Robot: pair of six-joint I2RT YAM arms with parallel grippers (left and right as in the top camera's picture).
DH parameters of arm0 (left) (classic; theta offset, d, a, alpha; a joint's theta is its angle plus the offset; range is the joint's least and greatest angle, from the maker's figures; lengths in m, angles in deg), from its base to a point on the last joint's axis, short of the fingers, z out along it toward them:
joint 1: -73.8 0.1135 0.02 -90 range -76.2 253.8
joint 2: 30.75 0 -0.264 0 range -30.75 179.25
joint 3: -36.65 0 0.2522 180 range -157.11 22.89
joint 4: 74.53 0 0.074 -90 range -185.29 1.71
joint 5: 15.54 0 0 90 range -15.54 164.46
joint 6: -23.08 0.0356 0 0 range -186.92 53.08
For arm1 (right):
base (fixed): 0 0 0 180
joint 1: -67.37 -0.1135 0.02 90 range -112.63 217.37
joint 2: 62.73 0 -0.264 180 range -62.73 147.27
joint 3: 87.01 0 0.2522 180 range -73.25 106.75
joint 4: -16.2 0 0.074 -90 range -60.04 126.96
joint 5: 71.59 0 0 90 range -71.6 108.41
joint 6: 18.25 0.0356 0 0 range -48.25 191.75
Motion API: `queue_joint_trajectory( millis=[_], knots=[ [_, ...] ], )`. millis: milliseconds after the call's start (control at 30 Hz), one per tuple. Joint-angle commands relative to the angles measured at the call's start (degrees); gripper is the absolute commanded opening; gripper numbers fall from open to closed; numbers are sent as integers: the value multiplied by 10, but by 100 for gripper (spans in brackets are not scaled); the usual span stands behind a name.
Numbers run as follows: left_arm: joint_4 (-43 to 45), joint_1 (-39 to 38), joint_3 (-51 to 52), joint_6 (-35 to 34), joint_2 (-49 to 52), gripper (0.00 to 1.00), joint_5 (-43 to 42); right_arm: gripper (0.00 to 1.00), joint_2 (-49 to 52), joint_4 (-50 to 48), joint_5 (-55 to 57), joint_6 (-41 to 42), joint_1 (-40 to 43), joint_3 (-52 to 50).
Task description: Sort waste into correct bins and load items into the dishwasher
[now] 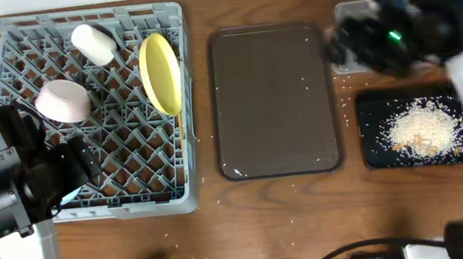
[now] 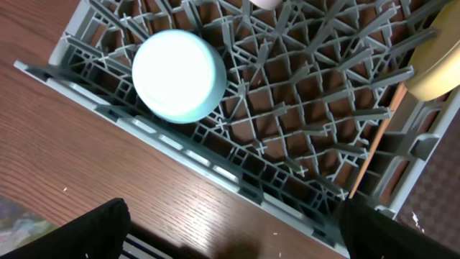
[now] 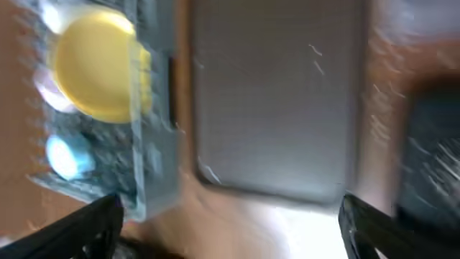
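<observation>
The grey dish rack [image 1: 168, 31] holds a white cup [image 1: 92, 42], a white bowl [image 1: 62, 101] and the pale yellow plate [image 1: 161, 72] standing on edge. The light blue bowl [image 2: 180, 75] lies upside down in the rack's front corner; my left arm hides it from overhead. My left gripper [image 2: 237, 230] is open and empty over the rack. My right gripper [image 3: 230, 223] is open and empty, blurred, above the clear tub [image 1: 343, 17]. Beige crumbs [image 1: 422, 128] lie in the black tray [image 1: 375, 158]. The wrapper and paper wad are out of view.
The dark brown serving tray [image 1: 274, 98] lies between the rack and the bins, with a few crumbs on it and around it. A thin wooden stick [image 2: 374, 144] lies along the rack's side. The right arm covers much of the clear tub.
</observation>
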Motion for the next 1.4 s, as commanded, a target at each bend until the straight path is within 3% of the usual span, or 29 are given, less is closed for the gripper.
queue_joint_trajectory(
  millis=[0, 167, 733, 1067, 1200, 1367],
  knots=[
    [-2, -1, -7, -5, -1, 94, 7, 94, -49, 49, 31, -84, 10, 5],
    [-2, -1, -7, -5, -1, 94, 7, 99, -128, 130, 66, -80, 8, 5],
    [-2, -1, -7, -5, -1, 94, 7, 99, -301, 130, 95, -78, 8, 3],
    [-2, -1, -7, -5, -1, 94, 7, 99, -361, 127, 95, -188, 9, -57],
    [-2, -1, -7, -5, -1, 94, 7, 99, -410, 44, 110, -219, 9, -156],
    [-2, -1, -7, -5, -1, 94, 7, 99, -520, -132, 151, -262, 9, -328]
  ],
)
